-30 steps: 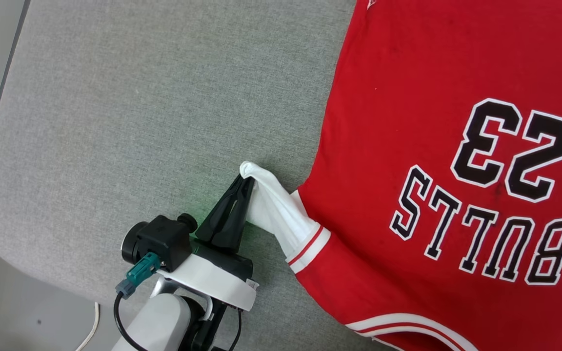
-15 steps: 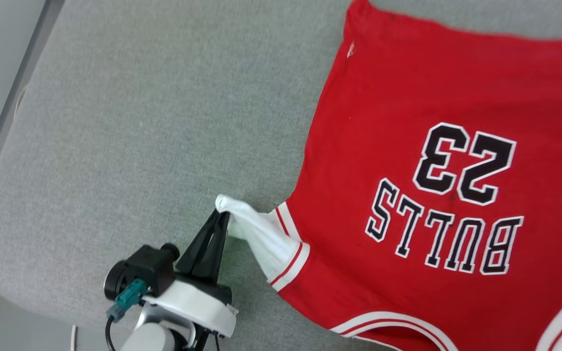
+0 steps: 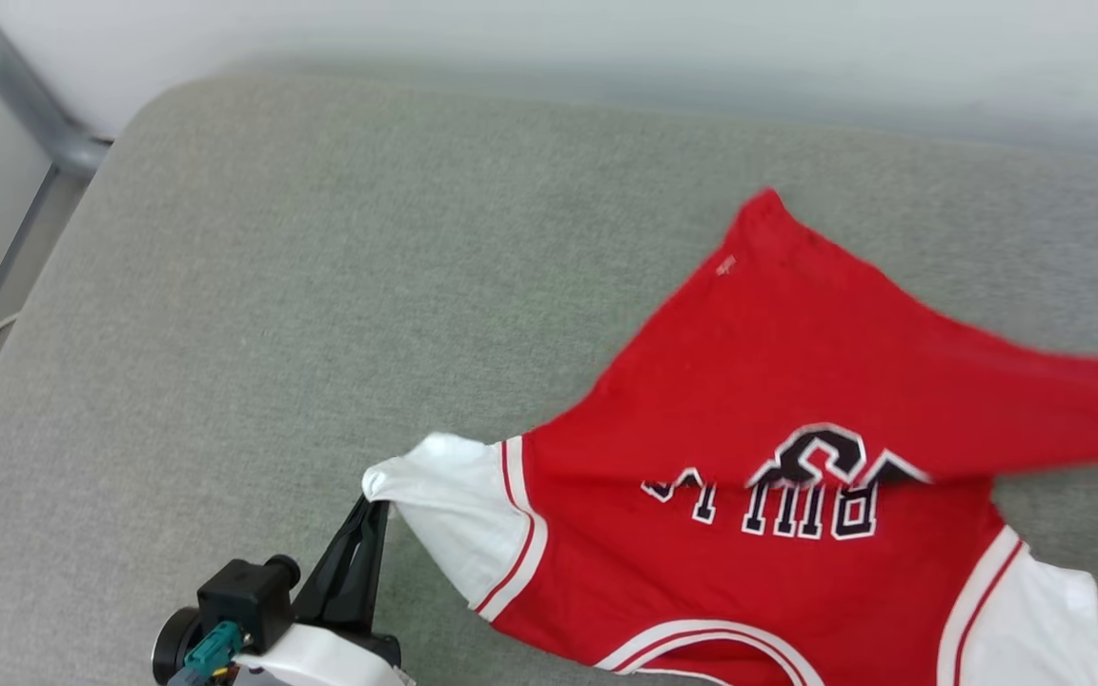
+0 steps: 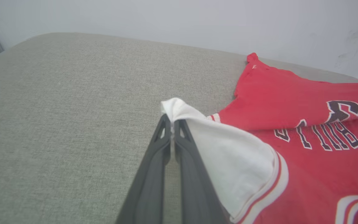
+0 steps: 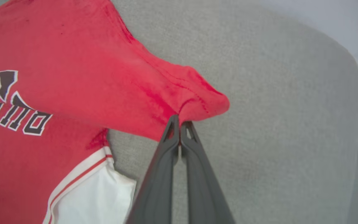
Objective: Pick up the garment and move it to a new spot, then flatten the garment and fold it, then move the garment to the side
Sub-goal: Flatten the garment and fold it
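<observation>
Left gripper (image 3: 373,505): fingers pressed together, tip of the white left sleeve (image 4: 228,149) pinched between them and drawn out taut toward the near left corner of the grey fabric-covered tabletop (image 3: 320,286). Right gripper (image 5: 179,119): fingers likewise fully closed, a red hem corner (image 5: 207,99) clamped and raised off the cloth. The red BULLS T-shirt (image 3: 797,362) is spread over the right half of the tabletop, collar trim at the near edge. Its raised hem side is draped across the chest, so the black lettering (image 3: 797,486) is partly covered. The other hem corner, marked by the small white logo (image 3: 725,267), lies flat and points to the far edge. The white right sleeve (image 5: 89,193) is seen flat below the raised flap. The step in hand is judged to be the hem-to-collar fold, about midway. For a clean result the left pinch should be used as an anchor and not released, so the body is not dragged. The raised corner should be carried low and straight toward the near edge, then laid down before it is let go. A skewed fold is the risk, as only one hem corner is lifted; the logo corner would need to be brought over to match. Too much tension between the two pinches may bunch the chest, so slack should be allowed on the sleeve side.
</observation>
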{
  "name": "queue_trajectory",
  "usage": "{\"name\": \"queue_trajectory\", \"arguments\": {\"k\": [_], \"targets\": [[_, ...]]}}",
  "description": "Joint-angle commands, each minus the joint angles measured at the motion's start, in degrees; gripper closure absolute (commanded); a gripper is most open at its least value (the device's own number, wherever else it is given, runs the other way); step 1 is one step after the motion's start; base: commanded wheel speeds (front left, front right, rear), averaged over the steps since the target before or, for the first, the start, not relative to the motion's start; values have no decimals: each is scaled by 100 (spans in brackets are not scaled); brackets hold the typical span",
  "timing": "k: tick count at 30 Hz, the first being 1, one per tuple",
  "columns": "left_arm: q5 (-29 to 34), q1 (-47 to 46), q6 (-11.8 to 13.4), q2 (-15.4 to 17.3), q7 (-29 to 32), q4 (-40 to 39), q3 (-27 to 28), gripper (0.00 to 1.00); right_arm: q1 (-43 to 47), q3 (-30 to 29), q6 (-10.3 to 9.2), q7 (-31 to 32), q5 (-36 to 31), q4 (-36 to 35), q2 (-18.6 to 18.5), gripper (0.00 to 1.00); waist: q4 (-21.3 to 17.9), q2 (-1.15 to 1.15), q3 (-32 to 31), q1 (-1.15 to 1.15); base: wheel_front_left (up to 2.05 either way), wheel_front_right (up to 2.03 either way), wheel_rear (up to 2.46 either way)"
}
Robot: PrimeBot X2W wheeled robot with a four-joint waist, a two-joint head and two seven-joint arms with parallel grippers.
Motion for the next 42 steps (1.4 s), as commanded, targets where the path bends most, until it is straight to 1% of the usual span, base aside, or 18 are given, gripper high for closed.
{"name": "queue_trajectory", "arguments": {"k": [1,5,10,12,15,17,20,21,22,23,28,35,39,42], "targets": [[-25,112,52,33,16,-39,41,100,458,-201,-9,-9,12,-120,114,100,-177,0,-200,1,0,0,0],[-57,259,111,86,38,-93,78,100,1477,-636,-9,87,13,-288,343,100,-279,0,-334,1,0,0,0],[-82,384,173,136,48,-99,108,100,2515,-971,-8,115,36,-181,766,100,-354,0,-473,1,0,0,0],[-90,407,174,153,67,-103,99,100,2812,-998,-9,93,51,-113,965,100,-362,0,-500,1,0,0,0],[-100,414,182,170,68,-108,90,100,3185,-889,-9,41,53,95,1251,100,-359,0,-524,1,0,0,0],[-109,419,188,181,70,-108,92,100,3336,-787,-9,5,39,245,1379,100,-362,0,-530,1,0,0,0],[-118,419,203,188,75,-104,80,100,3428,-632,-9,-157,27,410,1469,100,-375,0,-534,1,0,0,0],[-118,424,205,192,77,-105,78,100,3367,-619,-9,-304,36,407,1486,83,-383,0,-531,1,0,0,0],[-120,428,207,195,76,-110,76,100,3273,-650,-9,-462,23,414,1498,21,-393,0,-527,1,0,0,0],[-119,430,218,199,78,-117,73,100,3179,-662,-9,-570,38,413,1490,0,-404,0,-524,1,0,0,0],[-99,386,243,212,103,-152,41,100,2809,-754,-8,-909,29,224,1191,0,-421,0,-510,1,0,0,0],[-66,314,254,189,120,-209,-14,100,2127,-837,-8,-1098,62,-323,780,0,-357,0,-455,1,0,0,0],[-30,229,244,166,117,-248,-79,100,1453,-672,-8,-982,15,-708,482,0,-249,0,-327,1,0,0,0],[-9,134,228,134,107,-274,-117,100,831,-290,-8,-751,-54,-853,266,0,-153,0,-219,1,0,0,0]]}}
